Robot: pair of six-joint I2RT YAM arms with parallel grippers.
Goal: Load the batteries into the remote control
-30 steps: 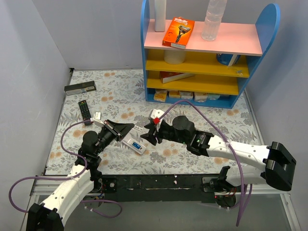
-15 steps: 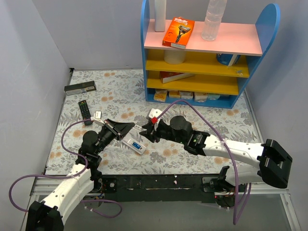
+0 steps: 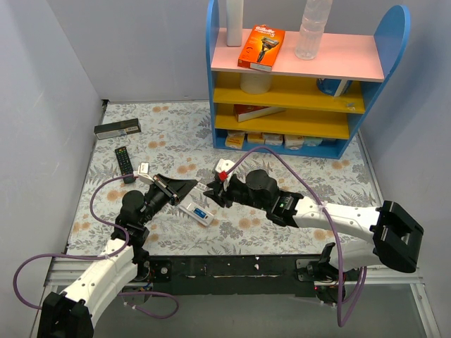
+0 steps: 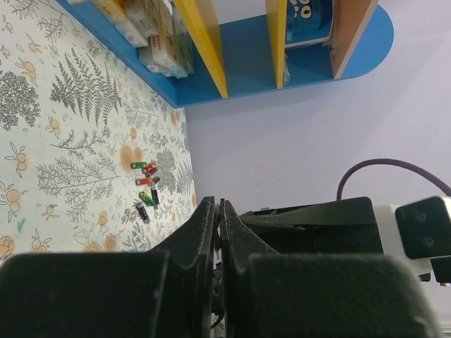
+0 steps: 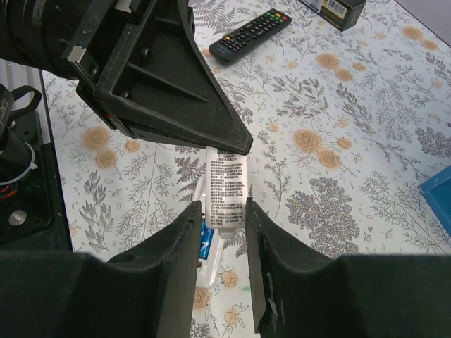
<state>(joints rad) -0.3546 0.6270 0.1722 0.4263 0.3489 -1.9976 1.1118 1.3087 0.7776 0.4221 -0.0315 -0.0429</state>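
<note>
**Change noted.** Over the last second the right arm has moved only slightly toward 9 o'clock across the top view. The right gripper (image 5: 223, 208) now brackets the free end of the remote control (image 5: 227, 184). The left gripper (image 3: 194, 184) has not shifted.

**Jaws.** The left fingers are drawn to a thin slit and pinch the far end of the remote, lettered face up, clear of the cloth. The right fingers stand about one remote-width apart. One touches its edge, while a sliver of cloth shows beside the other, so I judge them not yet clamped.

**Meaning.** This reads as a two-handed hold being set up, probably to open the back. I cannot tell whether the cover is on.

**Task items.** The batteries (image 4: 146, 184) lie loose in a cluster on the cloth, well apart from both grippers, at 10 o'clock from the left fingertips in the left wrist view. None is loaded.

**Containers.**
- The remote's battery bay is not visible.
- The shelf unit (image 3: 211, 84), at 12 o'clock, holds an orange box (image 3: 261, 47) and a clear bottle (image 3: 312, 28) on top.
- Its bottom tier holds a row of small boxes (image 3: 275, 139).

A white slab with a blue patch (image 3: 197, 213) lies directly below the held remote.
</note>
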